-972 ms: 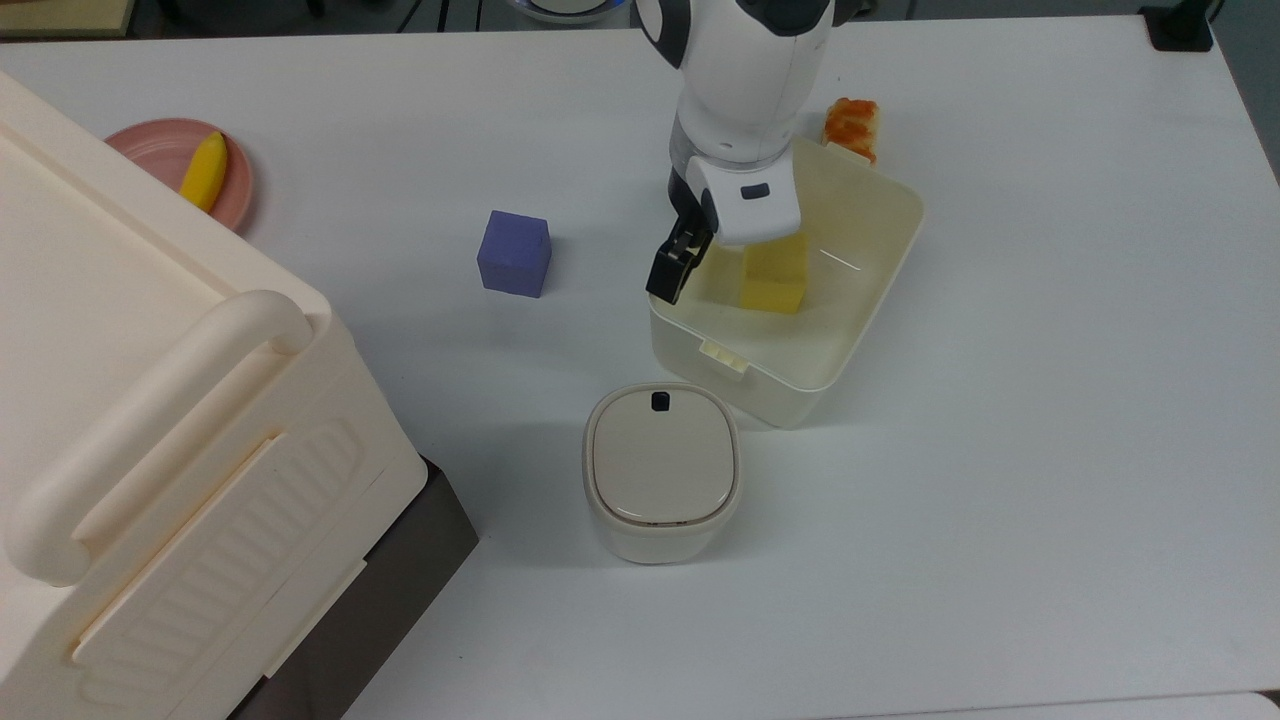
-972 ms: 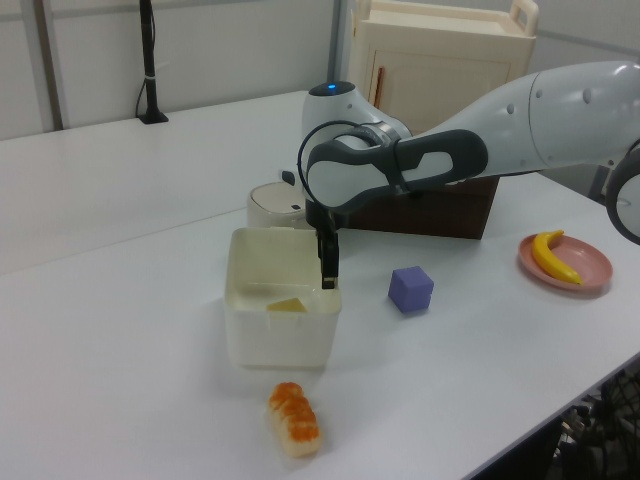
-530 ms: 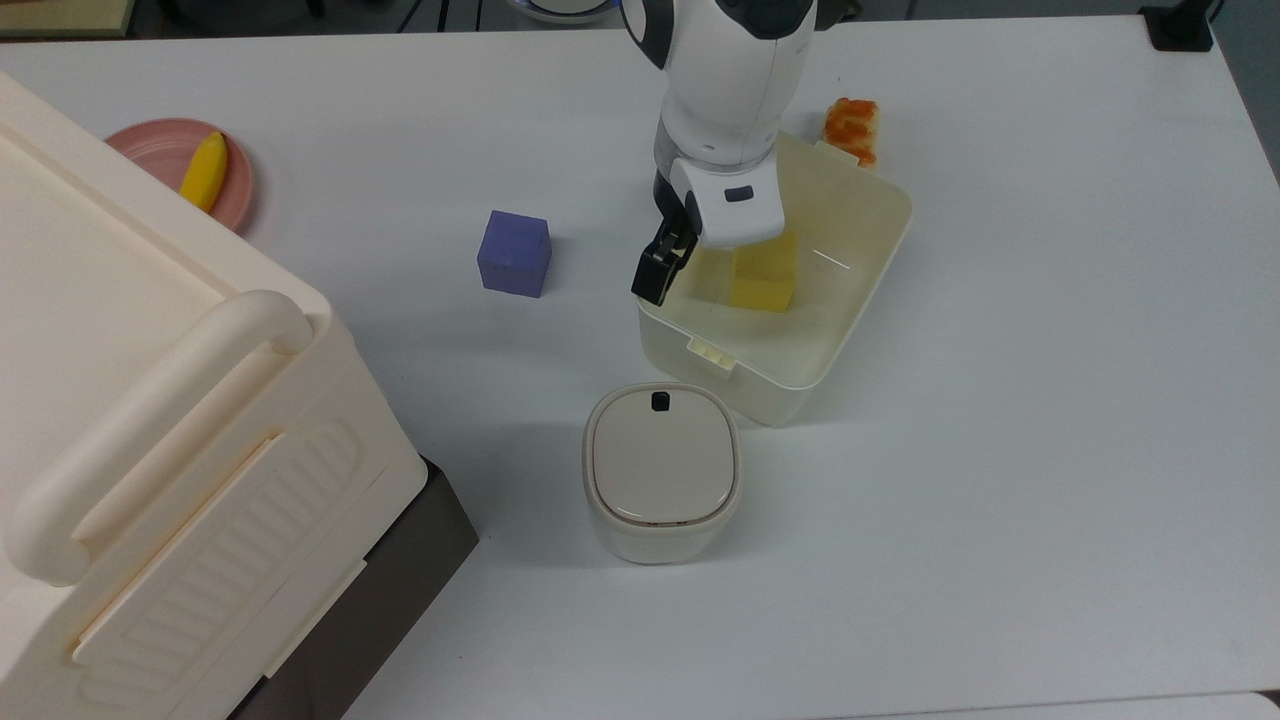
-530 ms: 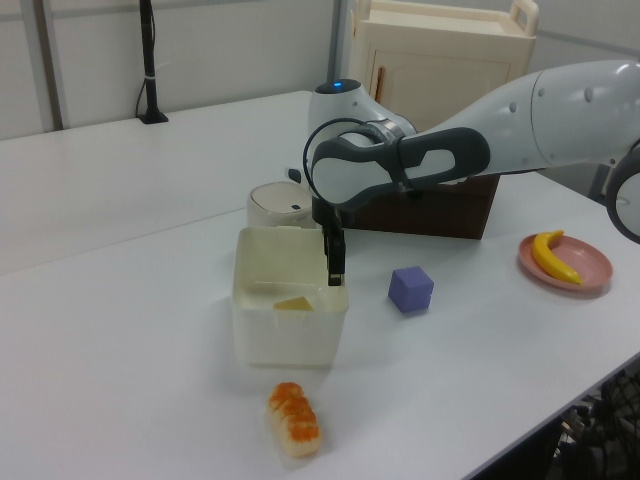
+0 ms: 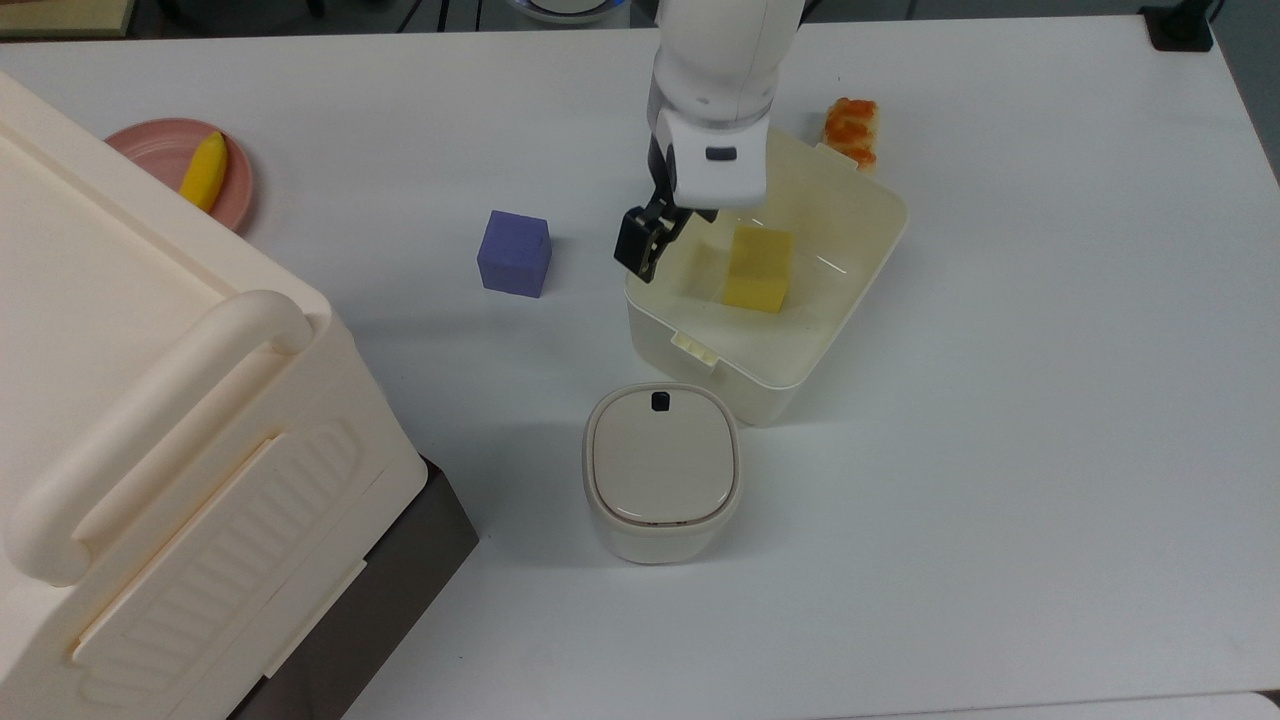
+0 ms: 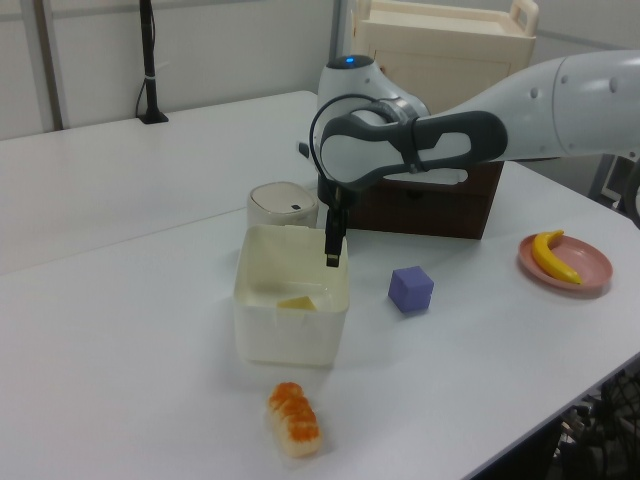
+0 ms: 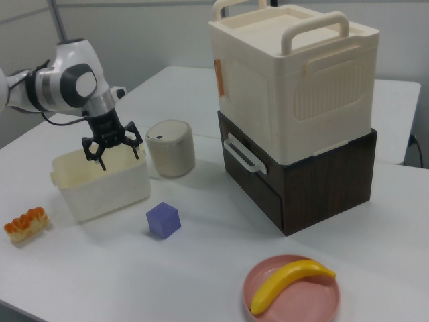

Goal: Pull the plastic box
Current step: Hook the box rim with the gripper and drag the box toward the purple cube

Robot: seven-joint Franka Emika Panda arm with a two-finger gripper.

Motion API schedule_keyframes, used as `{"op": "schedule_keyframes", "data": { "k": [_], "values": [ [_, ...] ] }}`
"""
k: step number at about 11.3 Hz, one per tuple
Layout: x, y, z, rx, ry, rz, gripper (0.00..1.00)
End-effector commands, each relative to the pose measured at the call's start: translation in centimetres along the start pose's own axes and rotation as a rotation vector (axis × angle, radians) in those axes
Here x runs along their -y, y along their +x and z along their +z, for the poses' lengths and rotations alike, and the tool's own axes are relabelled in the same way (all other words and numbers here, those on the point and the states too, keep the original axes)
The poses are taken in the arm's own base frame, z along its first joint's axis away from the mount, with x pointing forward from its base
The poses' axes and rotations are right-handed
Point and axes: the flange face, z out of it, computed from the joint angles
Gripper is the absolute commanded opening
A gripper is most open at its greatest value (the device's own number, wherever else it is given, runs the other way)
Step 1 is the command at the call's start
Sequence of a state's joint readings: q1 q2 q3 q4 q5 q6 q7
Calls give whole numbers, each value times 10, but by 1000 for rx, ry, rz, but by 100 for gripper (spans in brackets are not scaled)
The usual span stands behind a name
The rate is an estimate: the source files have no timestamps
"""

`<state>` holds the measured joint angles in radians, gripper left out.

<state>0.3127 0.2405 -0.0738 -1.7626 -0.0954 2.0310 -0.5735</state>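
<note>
A white bench (image 5: 1050,400) was seen carrying the plastic box (image 5: 800,345), directly beneath the tool (image 5: 640,245). The tool's fingers were spread apart above the box's rim, clamped on nothing.

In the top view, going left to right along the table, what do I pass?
Crate → banana on the pink plate → purple cube → gripper at the plastic box's rim → yellow block inside it → sushi.
</note>
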Motion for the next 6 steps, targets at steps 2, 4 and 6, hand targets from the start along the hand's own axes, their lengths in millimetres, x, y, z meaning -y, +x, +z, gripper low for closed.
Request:
{"op": "schedule_keyframes", "data": {
  "k": [2,4,6],
  "values": [
    [15,10,-41,-64,9,173,100],
    [10,6,-65,-114,28,308,100],
    [-10,-13,-82,-140,28,509,100]
  ]
}}
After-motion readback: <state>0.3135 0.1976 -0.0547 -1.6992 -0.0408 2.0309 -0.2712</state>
